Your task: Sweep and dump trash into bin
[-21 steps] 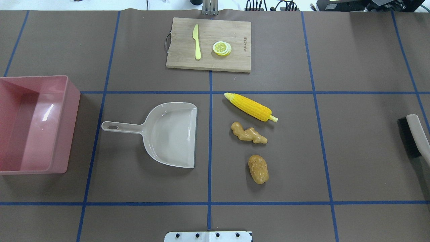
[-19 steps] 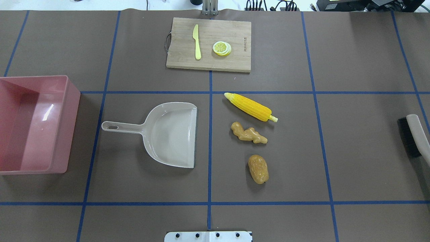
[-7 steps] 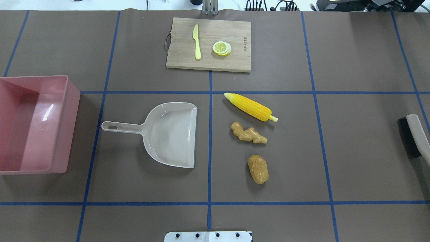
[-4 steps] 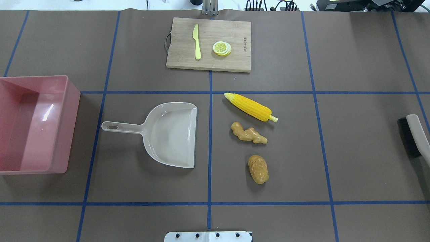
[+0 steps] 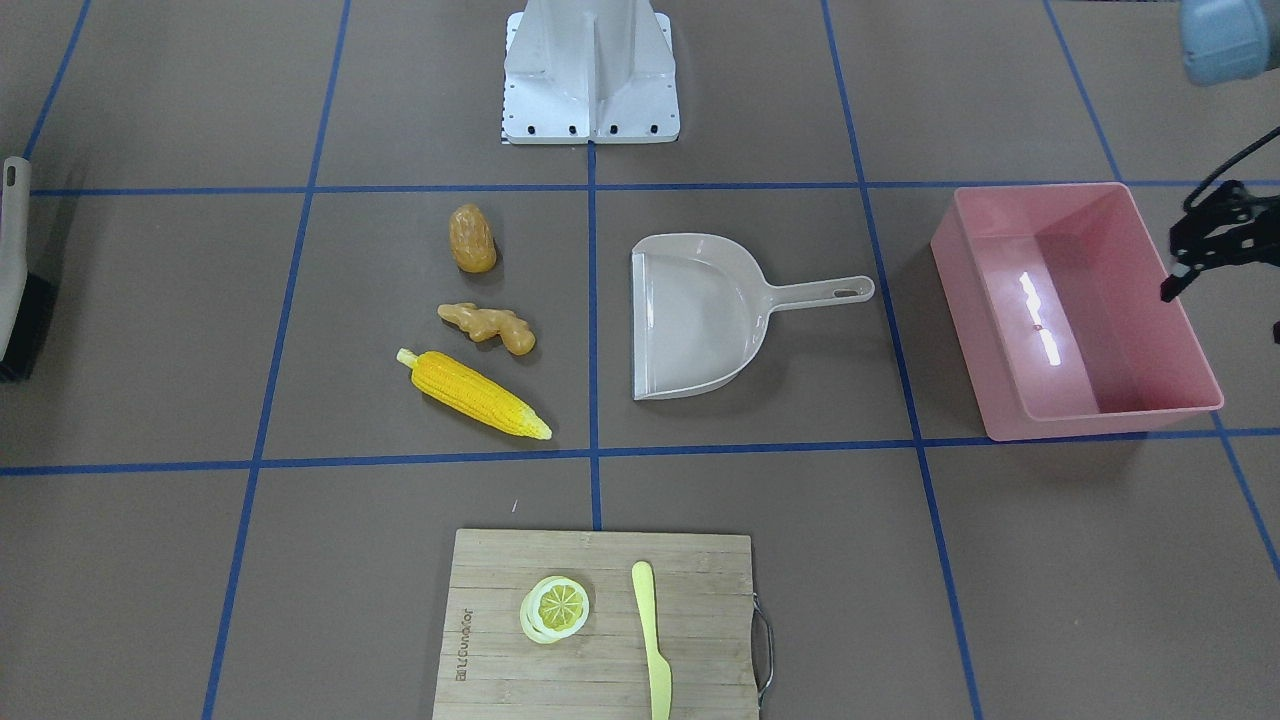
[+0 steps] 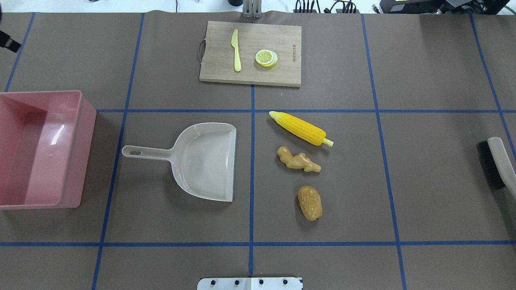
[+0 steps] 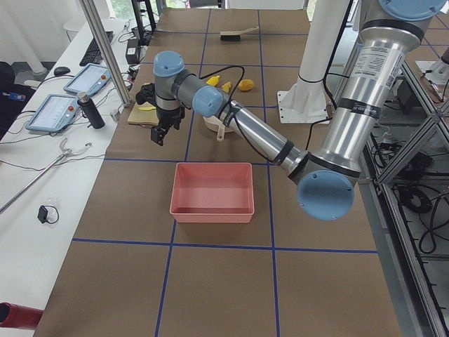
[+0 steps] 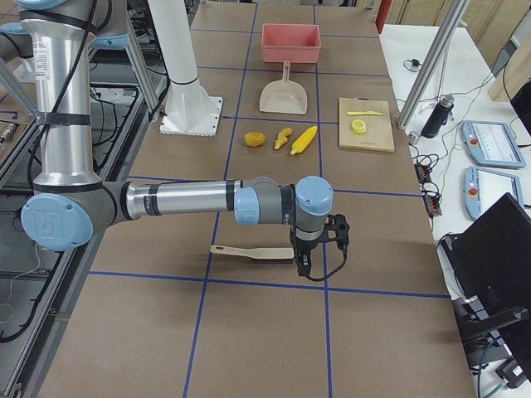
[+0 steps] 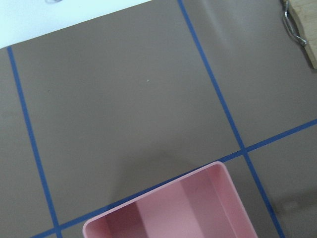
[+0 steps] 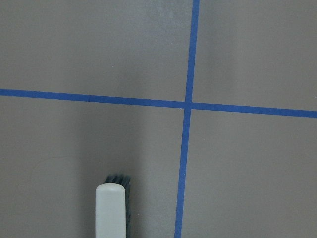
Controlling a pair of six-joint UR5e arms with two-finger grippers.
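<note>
Brown table (image 6: 435,181) with a blue tape (image 6: 403,110) grid all over. Pink bin (image 6: 86,153), opaque, white glare streak inside. Beige dustpan (image 6: 201,161). Bright yellow corn (image 6: 300,128) with neat kernel rows, tan ginger (image 6: 297,160), glossy brown-orange potato (image 6: 310,202). Light wood board (image 6: 250,68) with streaky grain and a dark wire handle. Pale yellow knife (image 6: 236,50), lemon slice (image 6: 266,57) yellow with a whitish rim. Brush (image 6: 500,159) beige on top, black bristles. Silver left arm (image 7: 259,133) and right arm (image 8: 178,199), light blue caps on both, white base (image 5: 590,70).
</note>
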